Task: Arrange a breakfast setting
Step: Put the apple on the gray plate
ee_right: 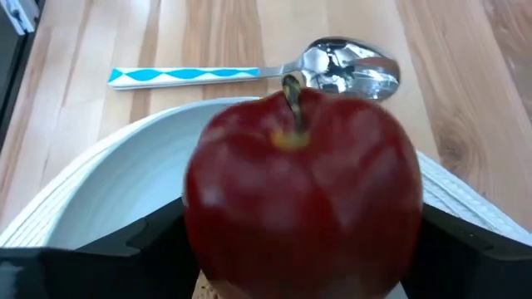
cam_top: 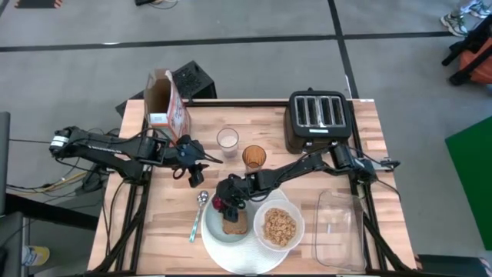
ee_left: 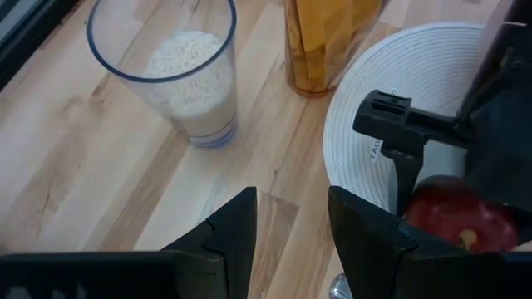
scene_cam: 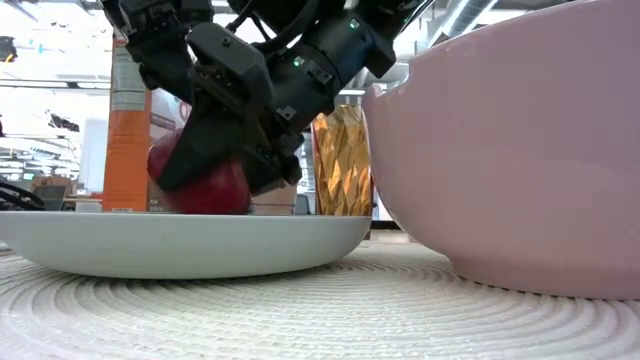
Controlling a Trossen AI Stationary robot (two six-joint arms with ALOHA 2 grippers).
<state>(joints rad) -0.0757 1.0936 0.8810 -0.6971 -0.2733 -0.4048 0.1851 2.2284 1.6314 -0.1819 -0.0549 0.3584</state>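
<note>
Now right gripper (cam_top: 224,202) clenched on dark red fruit (ee_right: 303,195), left gripper (cam_top: 194,175) parted.

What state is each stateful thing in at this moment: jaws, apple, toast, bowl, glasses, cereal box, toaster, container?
Right gripper: jaws shut on the apple.
Apple: held, low over the small plate.
Left gripper: jaws open, empty.
Toast: lying on the small plate.
Bowl: filled with cereal.
Clear glass: partly full, white contents.
Amber glass: upright.
Cereal box: top open.
Toaster: slots empty.
Clear container: empty.
</note>
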